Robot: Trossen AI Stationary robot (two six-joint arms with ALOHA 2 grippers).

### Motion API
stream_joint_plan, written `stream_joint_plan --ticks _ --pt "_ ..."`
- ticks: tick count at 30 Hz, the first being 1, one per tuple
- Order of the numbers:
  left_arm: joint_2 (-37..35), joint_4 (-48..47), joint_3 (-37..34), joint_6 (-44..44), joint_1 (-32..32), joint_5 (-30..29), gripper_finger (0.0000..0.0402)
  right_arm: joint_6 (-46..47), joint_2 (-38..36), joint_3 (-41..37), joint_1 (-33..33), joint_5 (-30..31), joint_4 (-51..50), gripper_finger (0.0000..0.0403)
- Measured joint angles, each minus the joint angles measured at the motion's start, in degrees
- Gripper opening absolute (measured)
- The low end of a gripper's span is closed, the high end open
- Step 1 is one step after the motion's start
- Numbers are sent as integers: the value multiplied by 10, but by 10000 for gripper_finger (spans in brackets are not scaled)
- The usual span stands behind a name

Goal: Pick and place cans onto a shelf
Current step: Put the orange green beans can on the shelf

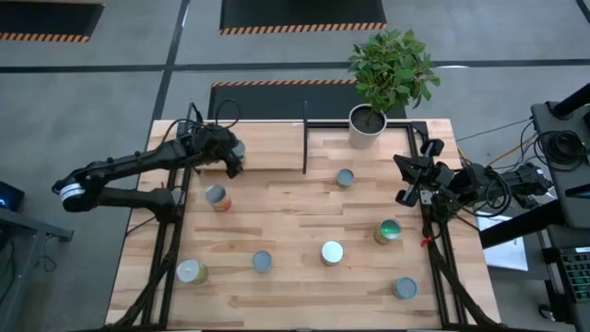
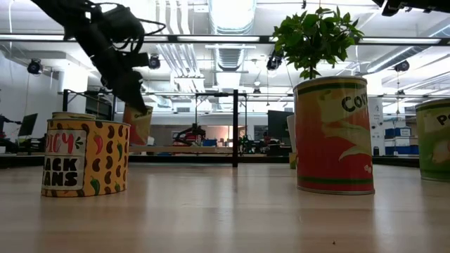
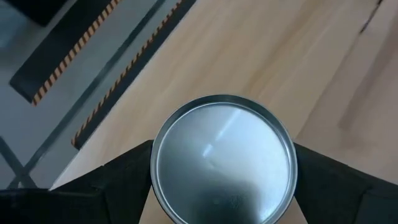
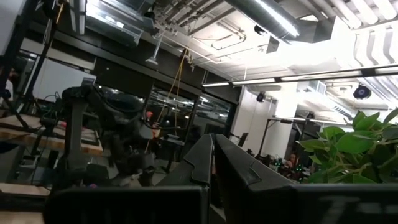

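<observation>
Above the left half of the shelf [image 1: 267, 148], a light-wood panel at the table's far side, my left gripper [image 1: 234, 159] is shut on a can [image 3: 222, 163]. The can's round silvery end faces the wrist camera. In the low view this can [image 2: 138, 125] hangs tilted, clear of the wood. Several other cans stand upright on the tabletop, among them one [image 1: 217, 196] just near of the gripper, one [image 1: 345, 177] by the shelf's right end and one [image 1: 332, 252] with a white top. My right gripper [image 1: 407, 182] waits shut at the table's right edge, pointing upward. My left gripper pinches the can's side wall [image 3: 155, 177] between its two fingers [image 3: 121, 180], one on each side of the round body. The fingers slant down from the table's left and near side. The can is lifted clear and tilted, its lower end hanging below the fingers.
A white plant pot [image 1: 367, 126] stands on the tabletop at the far side, right of the shelf. A black bar [image 1: 305, 138] stands at the shelf's right end. More cans stand at the near side [image 1: 191, 271], [image 1: 263, 261], [image 1: 404, 288], and one at the right [image 1: 388, 231].
</observation>
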Motion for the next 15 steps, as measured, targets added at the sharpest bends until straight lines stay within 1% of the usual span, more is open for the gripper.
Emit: stream_joint_plan --ticks 11,15 --pt "1 1 5 25 4 1 313 -4 0 0 0 0 0 9" --pt "2 3 1 25 4 1 326 -4 0 0 0 0 0 9"
